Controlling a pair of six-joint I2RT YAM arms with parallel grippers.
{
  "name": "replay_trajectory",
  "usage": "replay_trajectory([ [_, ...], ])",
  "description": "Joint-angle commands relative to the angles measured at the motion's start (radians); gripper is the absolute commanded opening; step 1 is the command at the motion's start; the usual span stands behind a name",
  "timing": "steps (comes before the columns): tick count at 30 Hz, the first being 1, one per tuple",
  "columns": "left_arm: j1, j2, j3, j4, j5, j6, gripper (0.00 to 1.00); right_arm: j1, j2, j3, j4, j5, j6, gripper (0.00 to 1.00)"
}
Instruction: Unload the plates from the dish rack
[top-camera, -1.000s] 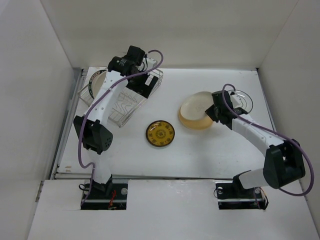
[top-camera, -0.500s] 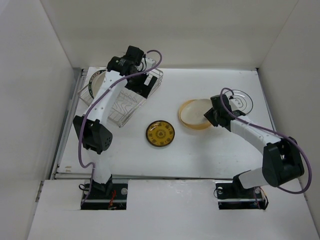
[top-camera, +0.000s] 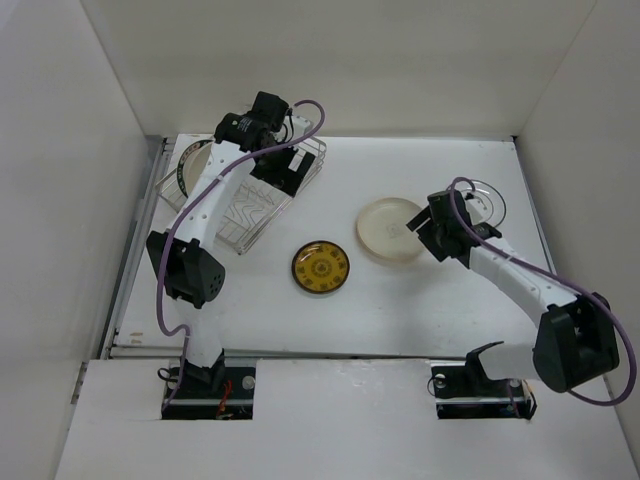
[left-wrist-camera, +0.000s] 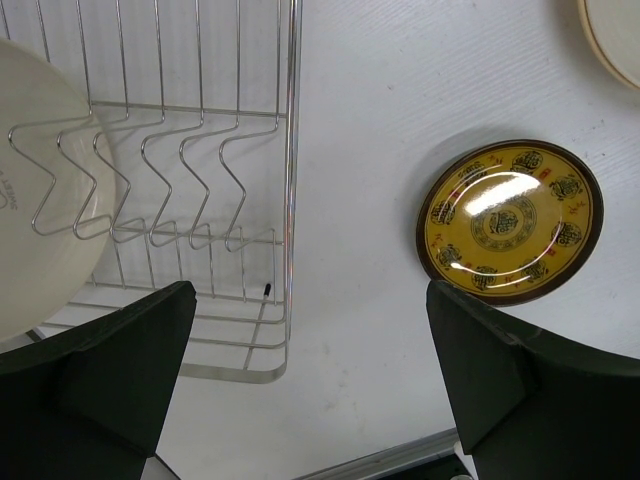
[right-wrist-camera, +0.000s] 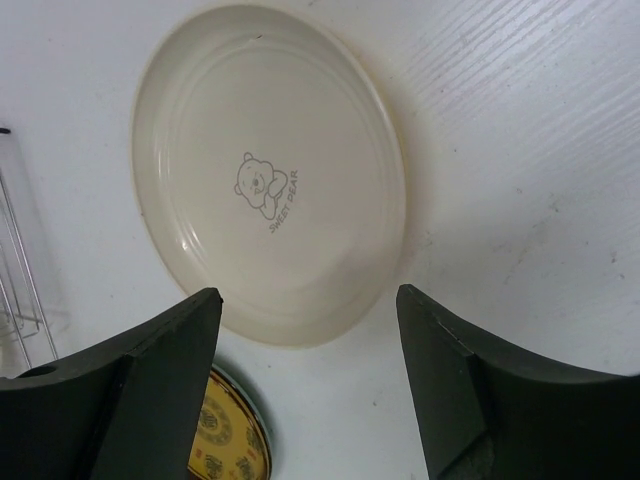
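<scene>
White arms (top-camera: 205, 205), black joints (top-camera: 190, 270), purple cables (top-camera: 312, 102).

White table (top-camera: 400, 300). We log the wire dish rack (top-camera: 245, 215) standing on it at 10 o'clock from centre. Dark plate with gold centre (top-camera: 320, 267) lies flat near the middle. Cream plate (top-camera: 385, 230) lies flat at 2 o'clock from it, apart. Round pale dish (top-camera: 490, 200) sits beyond, partly hidden.

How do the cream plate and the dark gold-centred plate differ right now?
The cream plate is plain with a small bear print; the dark plate has a gold patterned centre. The cream plate looks larger than the dark plate. The cream plate lies before the open right gripper; the dark plate lies nearer the dish rack. Both lie flat, face up, outside that rack.
</scene>
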Motion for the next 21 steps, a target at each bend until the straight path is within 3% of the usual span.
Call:
replay_trajectory([
  [1,0.005,-0.034,0.022,-0.011,0.001,0.008,1.0,-0.003,-0.033,0.003,-0.039,-0.003,-0.001,0.77],
  [9,0.005,-0.025,0.032,0.007,-0.018,0.027,1.0,-0.003,-0.004,-0.019,0.022,-0.014,-0.02,0.77],
  [14,0.005,0.021,0.135,-0.045,-0.009,0.016,1.0,-0.003,0.065,0.015,0.01,-0.004,-0.021,0.76],
  [21,0.005,-0.005,0.088,-0.025,-0.038,0.005,1.0,-0.003,0.035,0.015,-0.036,0.037,-0.021,0.76],
])
